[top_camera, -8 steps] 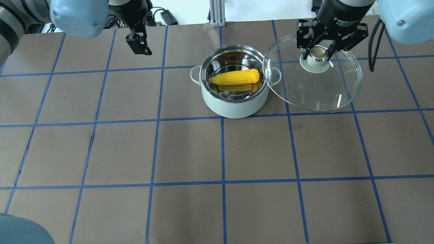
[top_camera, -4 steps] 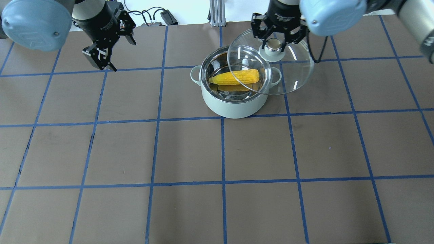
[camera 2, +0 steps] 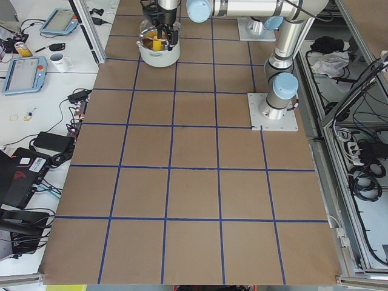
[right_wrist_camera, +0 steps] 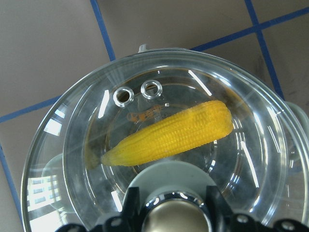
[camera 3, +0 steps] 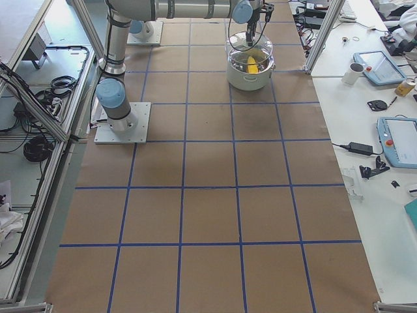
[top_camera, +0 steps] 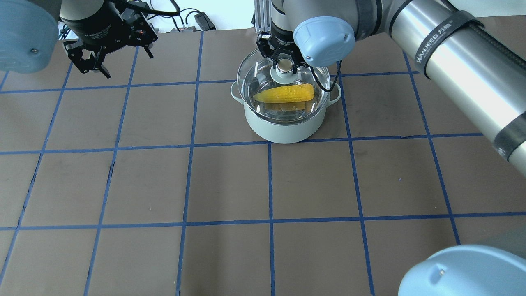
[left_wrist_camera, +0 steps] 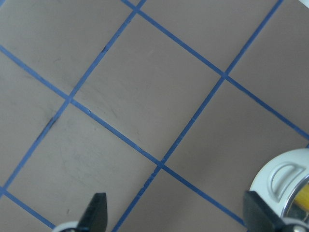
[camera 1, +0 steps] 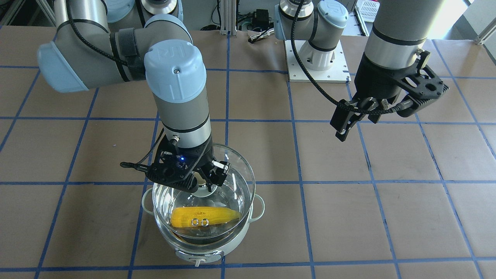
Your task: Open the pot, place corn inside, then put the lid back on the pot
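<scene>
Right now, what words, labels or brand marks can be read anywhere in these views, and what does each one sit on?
"WANEED", then characters too small to read: on the black strap around the right arm.
White print on the left claw body: too small to read.
Embossed logo on the right arm's blue joint cap: not legible.
Pot, lid, corn: no text seen.

Bright, even light throughout, sharp frames, soft faint shadows, and white glare streaks on the lid (right_wrist_camera: 159,145)
</scene>
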